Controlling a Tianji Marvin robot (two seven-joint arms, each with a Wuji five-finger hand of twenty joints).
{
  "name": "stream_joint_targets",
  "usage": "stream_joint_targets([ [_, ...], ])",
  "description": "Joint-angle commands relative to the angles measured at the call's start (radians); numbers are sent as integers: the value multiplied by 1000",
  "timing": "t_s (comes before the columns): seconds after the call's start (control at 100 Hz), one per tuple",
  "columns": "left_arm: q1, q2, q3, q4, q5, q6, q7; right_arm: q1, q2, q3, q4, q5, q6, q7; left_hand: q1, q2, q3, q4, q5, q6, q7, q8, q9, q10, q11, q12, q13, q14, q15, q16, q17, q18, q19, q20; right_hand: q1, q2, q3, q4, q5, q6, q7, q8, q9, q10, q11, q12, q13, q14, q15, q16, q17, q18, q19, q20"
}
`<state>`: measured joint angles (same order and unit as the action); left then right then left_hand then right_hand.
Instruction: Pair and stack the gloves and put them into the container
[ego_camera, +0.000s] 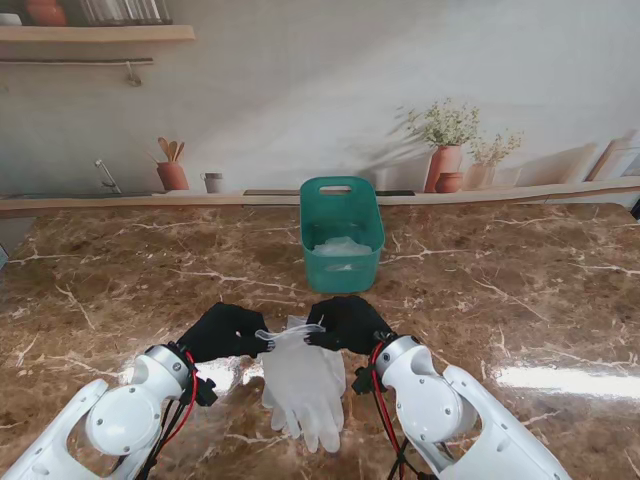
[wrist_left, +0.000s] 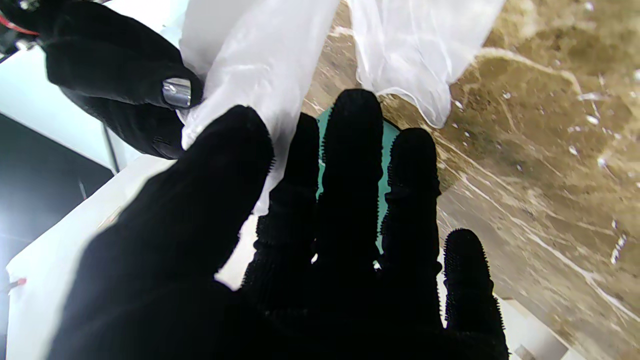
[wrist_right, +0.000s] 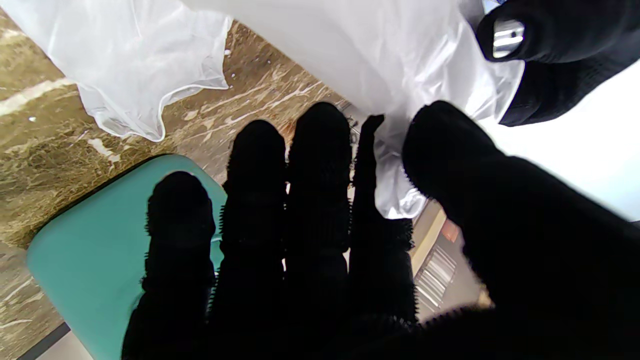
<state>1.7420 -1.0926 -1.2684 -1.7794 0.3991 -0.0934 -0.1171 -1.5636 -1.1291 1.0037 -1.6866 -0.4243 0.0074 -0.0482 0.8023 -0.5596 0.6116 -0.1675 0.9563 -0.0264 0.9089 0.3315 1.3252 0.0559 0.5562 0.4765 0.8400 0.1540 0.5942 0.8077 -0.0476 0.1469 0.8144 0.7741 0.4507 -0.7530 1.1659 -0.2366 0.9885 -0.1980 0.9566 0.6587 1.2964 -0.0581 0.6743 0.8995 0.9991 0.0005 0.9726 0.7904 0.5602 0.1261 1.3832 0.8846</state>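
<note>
Left hand (ego_camera: 225, 331) and right hand (ego_camera: 347, 323) pinch the translucent gloves (ego_camera: 303, 380) between them by the cuff; only the stand view shows gloves already inside the teal container (ego_camera: 341, 234).

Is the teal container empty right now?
No, the stand view shows a pale translucent glove already lying inside the teal container.

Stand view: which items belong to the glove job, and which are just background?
Job:
white gloves, cuffs held by left hand and right hand
teal container, gloves already inside

Background:
terracotta vase with flowers
utensil pot
grey cup
</note>
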Motion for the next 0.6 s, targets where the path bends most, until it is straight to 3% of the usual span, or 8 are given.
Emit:
stream_joint_targets([
  [0.0,-13,-2,3,8,13,26,3,15,-10,-8,28,11,23,14,0,-10,32,-30,19,3,10,17,60,28,46,34,26,0,49,22,-23,-25,16,-9,-16,23,9,22,27,-7,37,-11,31,13,3,-10,32,-9,24,19,9,9,45,28],
  [0.29,-114,-2,57,84,60,105,-2,86,-22,-65,87,17,99,12,2,-8,42,-26,10,0,1,36,52,30,52,63,14,-4,44,26,-25,-26,-2,-18,-20,37,-2,16,29,-2,44,-19,33,15,5,-21,33,-7,28,18,10,11,50,28],
  [0.59,-272,-6,187,204,125,176,10,201,-59,-151,209,38,244,-32,-7,-10,55,-27,9,-5,-8,57,50,30,54,84,11,-8,42,29,-23,-30,-13,-22,-25,48,-15,17,33,2,48,-29,37,18,14,-27,36,-8,36,19,13,9,58,27],
])
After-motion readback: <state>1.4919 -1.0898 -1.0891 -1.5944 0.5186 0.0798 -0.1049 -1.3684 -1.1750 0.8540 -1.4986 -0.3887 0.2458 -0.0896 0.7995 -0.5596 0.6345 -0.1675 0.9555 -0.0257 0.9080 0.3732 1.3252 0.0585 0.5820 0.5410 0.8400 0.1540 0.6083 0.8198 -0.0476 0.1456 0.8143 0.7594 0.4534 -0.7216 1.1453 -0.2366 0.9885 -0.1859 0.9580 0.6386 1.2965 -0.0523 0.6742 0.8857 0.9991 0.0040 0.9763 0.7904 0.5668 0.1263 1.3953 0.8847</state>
